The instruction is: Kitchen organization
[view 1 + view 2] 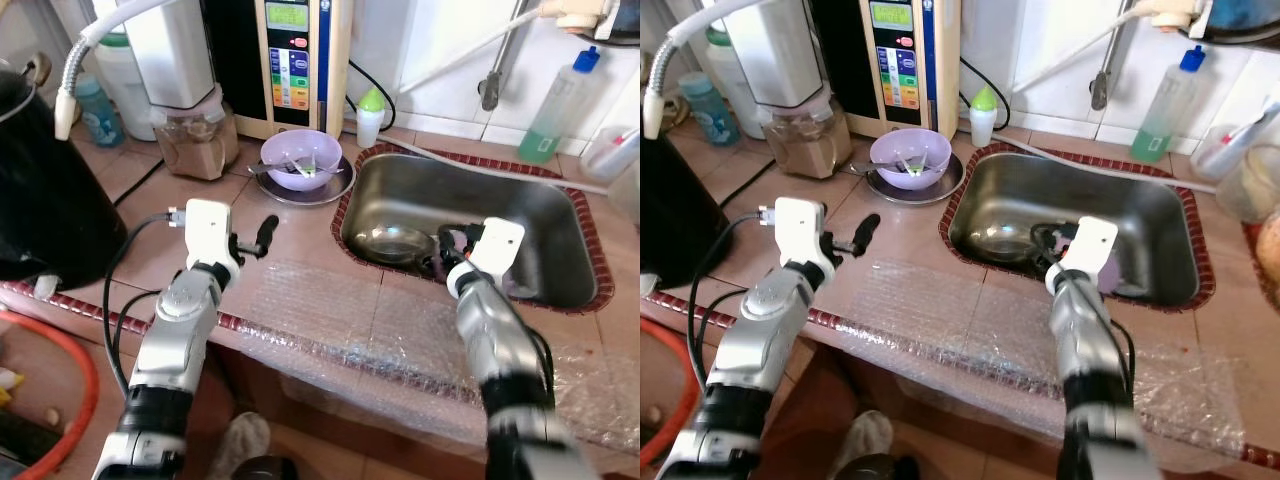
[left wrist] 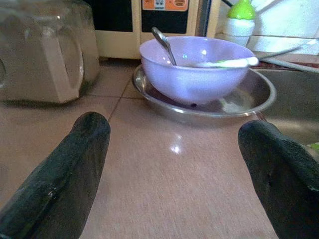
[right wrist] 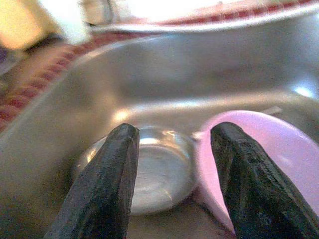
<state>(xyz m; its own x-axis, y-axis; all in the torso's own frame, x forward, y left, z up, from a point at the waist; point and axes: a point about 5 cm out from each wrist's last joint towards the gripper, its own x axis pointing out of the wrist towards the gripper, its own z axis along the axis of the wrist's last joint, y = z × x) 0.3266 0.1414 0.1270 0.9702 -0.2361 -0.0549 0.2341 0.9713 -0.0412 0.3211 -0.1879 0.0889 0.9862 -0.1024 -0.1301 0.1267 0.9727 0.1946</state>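
A lilac bowl (image 1: 300,155) holding a spoon and a green-handled utensil sits on a steel plate (image 1: 335,186) on the tiled counter, left of the steel sink (image 1: 560,215). My left gripper (image 1: 262,238) hovers low over the counter in front of that bowl (image 2: 192,67), open wide and empty. My right gripper (image 1: 447,252) reaches down into the sink, open. Just beyond its fingertips (image 3: 117,149) lie a small steel dish (image 3: 159,174) and a pink bowl (image 3: 264,149), which touches one finger's side; nothing is gripped.
A blender jar of brown powder (image 1: 195,140), a microwave oven (image 1: 300,60) and a small green-capped bottle (image 1: 370,113) line the back wall. A green soap bottle (image 1: 555,110) stands behind the sink. A black pot (image 1: 45,200) sits far left. Bubble wrap (image 1: 380,320) covers the counter's front edge.
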